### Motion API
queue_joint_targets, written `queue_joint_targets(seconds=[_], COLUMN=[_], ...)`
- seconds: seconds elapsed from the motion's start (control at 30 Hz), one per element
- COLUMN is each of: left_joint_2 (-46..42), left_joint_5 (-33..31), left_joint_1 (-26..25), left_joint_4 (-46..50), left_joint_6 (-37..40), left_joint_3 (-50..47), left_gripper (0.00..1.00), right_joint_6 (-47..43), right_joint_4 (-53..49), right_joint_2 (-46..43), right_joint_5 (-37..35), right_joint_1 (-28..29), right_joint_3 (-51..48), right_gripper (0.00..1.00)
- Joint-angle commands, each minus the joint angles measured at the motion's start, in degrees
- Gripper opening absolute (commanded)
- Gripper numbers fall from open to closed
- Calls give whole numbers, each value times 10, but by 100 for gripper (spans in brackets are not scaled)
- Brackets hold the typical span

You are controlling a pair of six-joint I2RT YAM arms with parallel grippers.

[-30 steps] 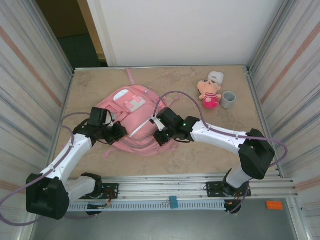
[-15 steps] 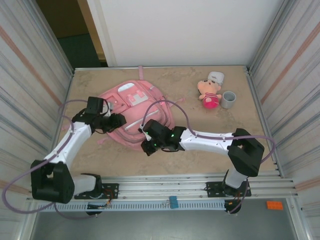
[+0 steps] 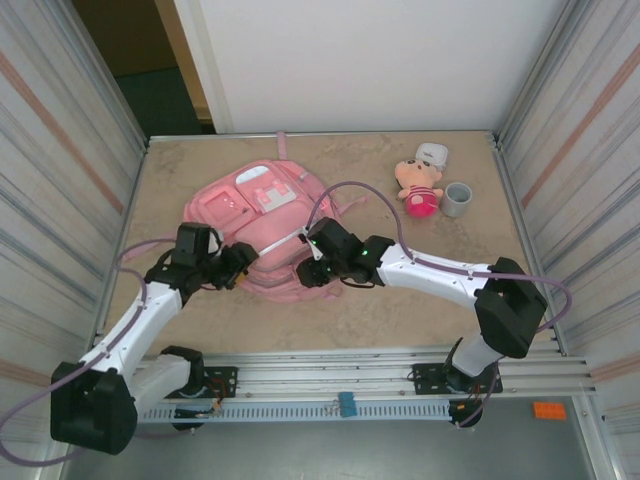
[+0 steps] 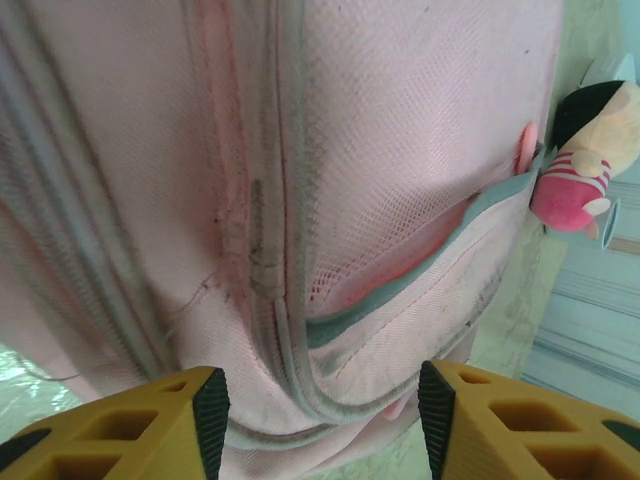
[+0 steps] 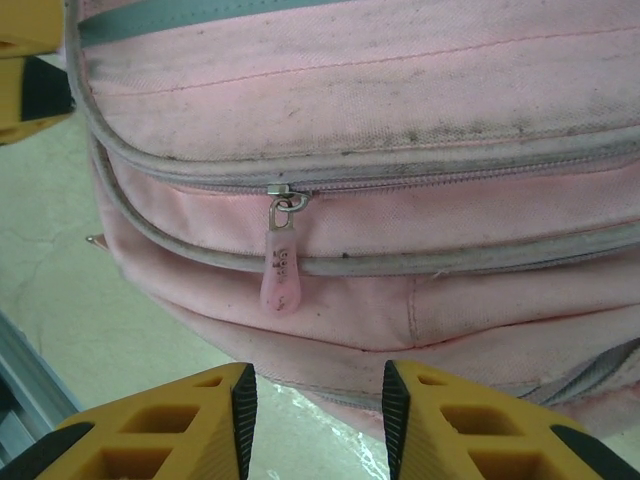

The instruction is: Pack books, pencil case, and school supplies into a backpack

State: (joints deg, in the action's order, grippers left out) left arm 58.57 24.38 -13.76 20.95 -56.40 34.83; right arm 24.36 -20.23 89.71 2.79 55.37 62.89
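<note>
Where the backpack [image 3: 250, 205] lies flat on the table [image 3: 400, 320], left of centre, you see its zipped seams turned toward the arms. A pink zipper pull [image 5: 280, 262] hangs from the closed zip on its near edge. The left gripper [image 3: 243, 262] sits at the backpack's near left side, jaws parted, clasping nothing. The right gripper [image 3: 303, 274] sits at the near right edge, close to the zipper pull, jaws parted less widely, likewise empty. A plush doll [image 3: 418, 187] and a grey cup [image 3: 457, 199] stand close together at the far right.

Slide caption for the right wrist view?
Open right tool faces the pink backpack and its zipper pull.
</note>
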Motion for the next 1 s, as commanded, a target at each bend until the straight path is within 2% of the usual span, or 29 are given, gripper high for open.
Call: queue_joint_targets(seconds=[0.0,0.1,0.23,0.33,0.6,0.83,0.97], left_joint_2=[22,48,72,63,44,42,44], left_joint_5=[-7,-13,-2,-1,-4,3,16], left_joint_1=[-16,-19,-19,-19,-20,-20,-19], left_joint_4=[-55,-102,-108,-101,-92,-107,-112], left_joint_6=[-40,-53,-49,-52,-63,-83,-81], left_joint_3=[-3,-9,4,5,2,3,5], left_gripper=[55,48,20,9,6,0,0], right_joint_6=[-22,-19,-1,14,10,-9,-14], right_joint_4=[-17,-17,-17,-24,-68,-54,-53], right_joint_2=[5,15,27,45,103,133,150], right_joint_5=[5,10,7,-4,-54,-23,-44], right_joint_1=[-1,0,1,4,10,11,7], right_joint_3=[25,34,50,69,124,134,139], right_gripper=[39,39,40,41,43,43,43])
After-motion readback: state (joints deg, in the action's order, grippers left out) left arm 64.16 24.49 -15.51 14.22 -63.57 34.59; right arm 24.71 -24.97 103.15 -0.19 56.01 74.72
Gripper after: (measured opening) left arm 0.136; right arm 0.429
